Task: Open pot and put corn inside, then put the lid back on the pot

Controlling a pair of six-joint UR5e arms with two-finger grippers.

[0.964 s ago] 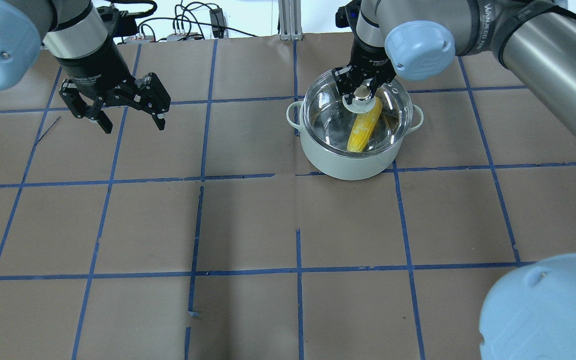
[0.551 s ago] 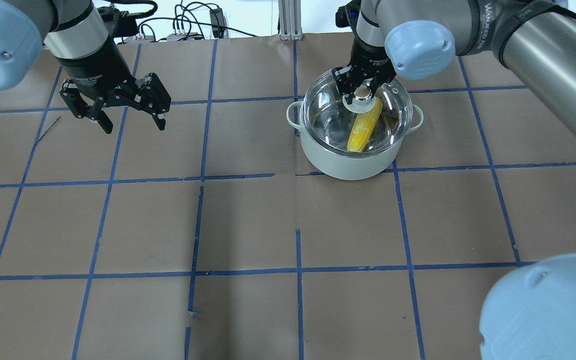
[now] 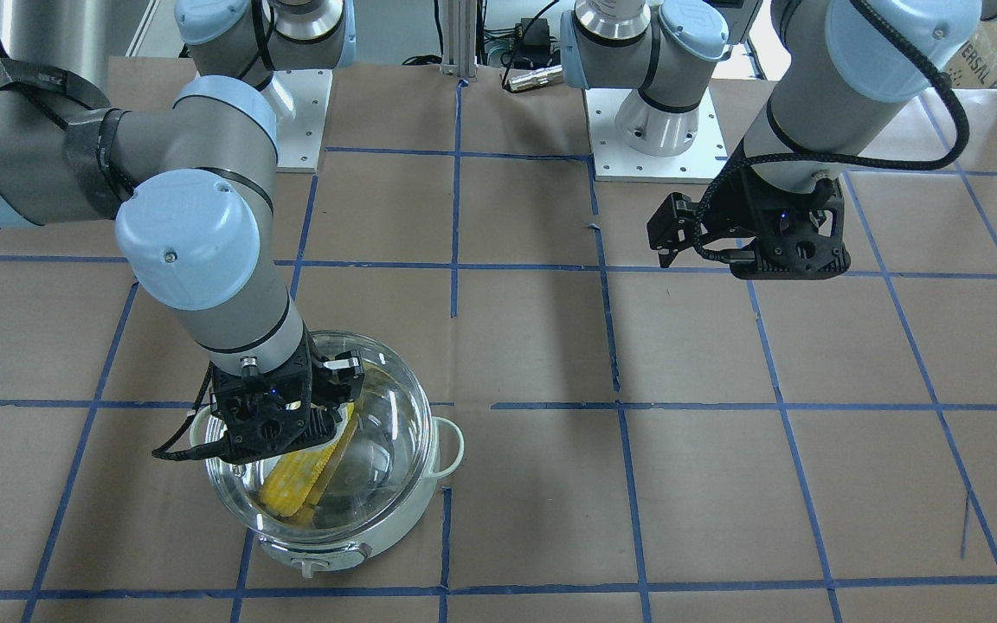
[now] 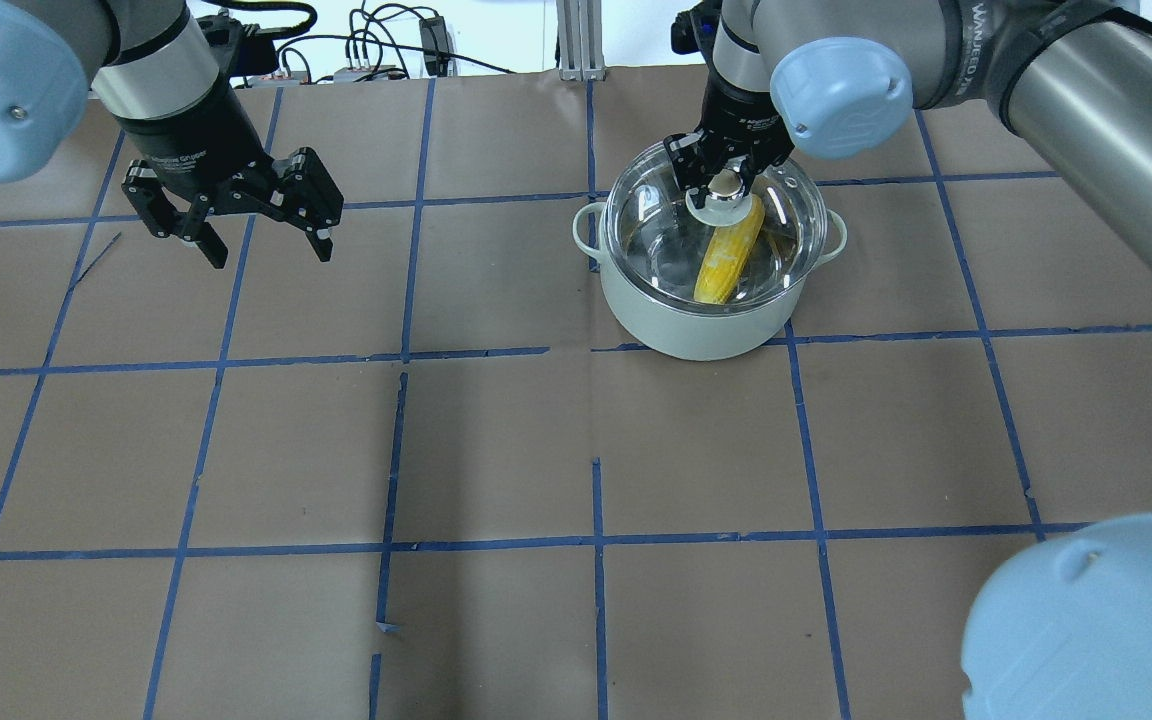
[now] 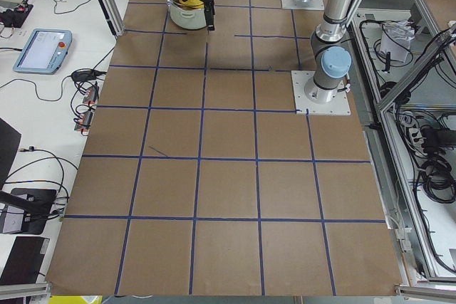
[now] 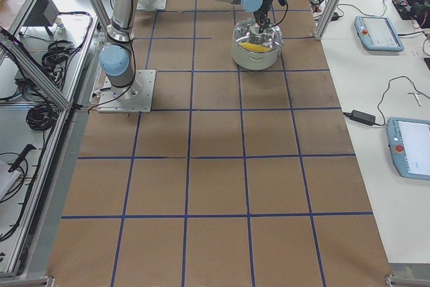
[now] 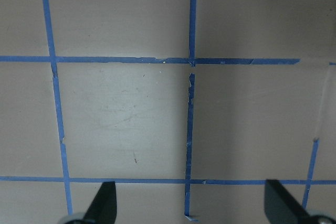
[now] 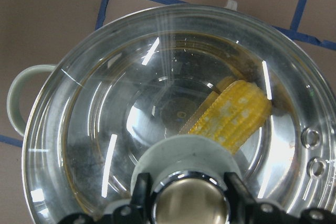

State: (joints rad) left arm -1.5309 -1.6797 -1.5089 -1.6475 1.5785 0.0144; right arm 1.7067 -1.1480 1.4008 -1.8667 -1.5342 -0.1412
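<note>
The pale mint-white pot (image 4: pixel 696 330) stands on the table just right of the centre. The clear glass lid (image 4: pixel 656 220) rests on its rim. The yellow corn (image 4: pixel 726 260) lies slanted inside and shows through the glass in the right wrist view (image 8: pixel 236 114). My right gripper (image 4: pixel 726 178) is directly over the lid, shut on its round centre knob (image 8: pixel 190 203); the fingers (image 8: pixel 140 192) press both sides. My left gripper (image 4: pixel 261 245) is open and empty, hanging above bare table at the far left; its fingertips (image 7: pixel 105 203) are wide apart.
Brown paper with a grid of blue tape (image 4: pixel 596 540) covers the table (image 4: pixel 496 450). Cables and a power strip (image 4: pixel 376 40) lie beyond the far edge. Both arm bases (image 3: pixel 654 130) stand on the robot's side. Tablets (image 6: pixel 379 31) lie on side benches.
Almost nothing. My left gripper has stayed where it was. My right gripper still holds the lid knob, with the lid on the pot.
</note>
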